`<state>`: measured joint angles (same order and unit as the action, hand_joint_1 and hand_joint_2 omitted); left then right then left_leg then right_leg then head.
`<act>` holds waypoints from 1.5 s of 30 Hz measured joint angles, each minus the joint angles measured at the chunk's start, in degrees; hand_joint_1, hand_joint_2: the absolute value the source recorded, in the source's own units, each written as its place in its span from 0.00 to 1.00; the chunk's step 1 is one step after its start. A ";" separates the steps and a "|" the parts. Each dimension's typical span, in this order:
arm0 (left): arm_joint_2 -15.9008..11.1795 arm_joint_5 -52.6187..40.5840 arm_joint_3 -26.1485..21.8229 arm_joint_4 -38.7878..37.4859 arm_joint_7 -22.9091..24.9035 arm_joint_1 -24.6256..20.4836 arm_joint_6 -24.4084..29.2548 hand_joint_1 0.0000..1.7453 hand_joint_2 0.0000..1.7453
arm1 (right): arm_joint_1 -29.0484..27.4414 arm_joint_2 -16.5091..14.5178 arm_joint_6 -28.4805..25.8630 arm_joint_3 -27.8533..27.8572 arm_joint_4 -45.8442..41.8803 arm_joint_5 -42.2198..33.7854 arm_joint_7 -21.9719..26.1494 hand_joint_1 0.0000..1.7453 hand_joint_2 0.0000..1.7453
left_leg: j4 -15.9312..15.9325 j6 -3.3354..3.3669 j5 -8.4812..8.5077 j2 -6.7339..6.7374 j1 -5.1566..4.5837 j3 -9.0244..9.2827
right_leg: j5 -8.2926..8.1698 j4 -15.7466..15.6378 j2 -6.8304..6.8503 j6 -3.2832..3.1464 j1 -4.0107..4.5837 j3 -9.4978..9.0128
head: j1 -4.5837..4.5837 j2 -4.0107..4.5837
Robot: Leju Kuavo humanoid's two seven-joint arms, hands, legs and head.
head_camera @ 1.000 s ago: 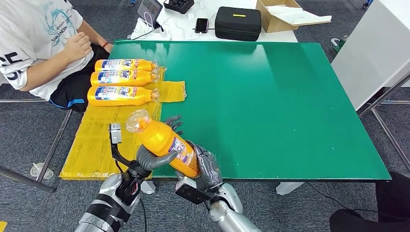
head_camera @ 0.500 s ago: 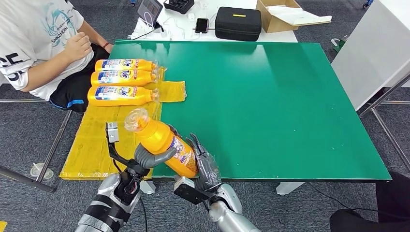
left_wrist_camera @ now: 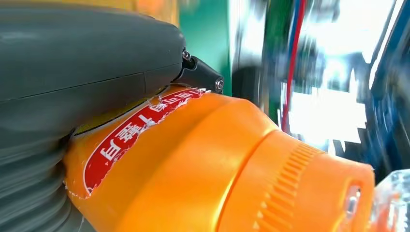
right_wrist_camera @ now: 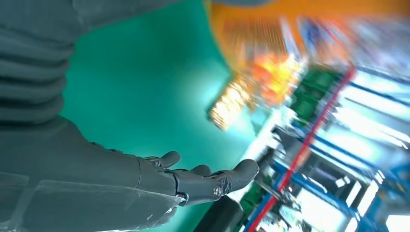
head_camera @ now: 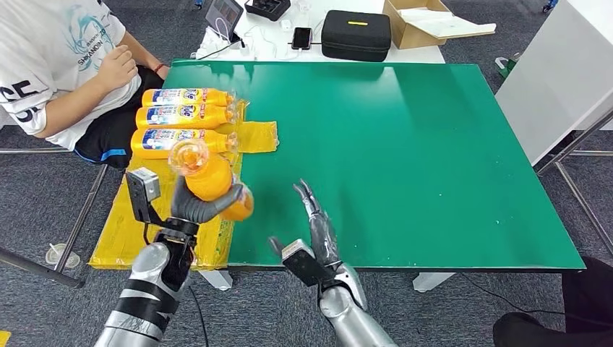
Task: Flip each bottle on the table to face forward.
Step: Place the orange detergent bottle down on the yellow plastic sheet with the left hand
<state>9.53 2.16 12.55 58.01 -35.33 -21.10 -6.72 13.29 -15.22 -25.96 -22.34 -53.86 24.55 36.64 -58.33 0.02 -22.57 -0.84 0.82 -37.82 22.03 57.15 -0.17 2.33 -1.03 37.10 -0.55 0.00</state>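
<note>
My left hand (head_camera: 199, 206) grips an orange bottle (head_camera: 206, 177) above the yellow mat (head_camera: 148, 217), its capped end pointing up and toward me. In the left wrist view the bottle (left_wrist_camera: 203, 169) shows a red label and a ribbed orange cap, with my fingers (left_wrist_camera: 82, 63) across its body. My right hand (head_camera: 318, 224) stands open over the table's front edge, fingers straight and holding nothing; the right wrist view shows its fingers (right_wrist_camera: 208, 181) spread above the green top. Three more orange bottles (head_camera: 184, 116) lie side by side on the mat at the far left.
The green table (head_camera: 405, 144) stretches wide to the right. A person in a white shirt (head_camera: 50, 58) sits at the far left corner beside the lying bottles. Behind the table stand a black case (head_camera: 356, 33), a phone (head_camera: 301, 36) and a cardboard box (head_camera: 426, 22).
My right hand has let go of the bottle and opened, moving right. My left hand has carried the bottle left and away from me, over the mat.
</note>
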 joint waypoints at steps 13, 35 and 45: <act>-3.82 -50.16 -2.77 -15.78 6.34 -11.63 40.77 1.00 1.00 | -4.34 0.41 -3.76 -0.56 -22.35 -8.37 3.33 0.00 0.00 | 0.00 0.00 0.01 -0.02 -0.01 0.01 | 0.00 0.00 0.02 0.00 -0.02 -0.03 | -0.01 -0.01; -10.18 -62.89 4.13 -34.18 11.55 -15.56 33.21 1.00 1.00 | -5.30 1.78 -2.81 -0.74 -25.17 -11.94 3.40 0.00 0.00 | 0.00 -0.01 0.01 0.06 0.00 0.00 | 0.00 0.01 -0.01 -0.01 -0.01 0.01 | 0.00 0.00; -10.97 -62.78 4.57 -36.13 8.97 -15.76 21.82 1.00 1.00 | -5.22 1.78 -0.40 -0.71 -24.67 -13.48 3.40 0.00 0.00 | 0.00 -0.01 0.01 0.07 0.00 -0.01 | 0.00 0.01 -0.01 -0.01 0.00 0.02 | 0.01 0.00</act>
<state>-1.44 -60.62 17.12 21.88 -26.36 -36.86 15.10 8.07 -13.44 -26.36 -23.05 -78.53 11.08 40.04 -58.33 0.00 -22.56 -0.77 0.82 -37.82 22.03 57.17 -0.18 2.32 -1.03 37.12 -0.54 0.00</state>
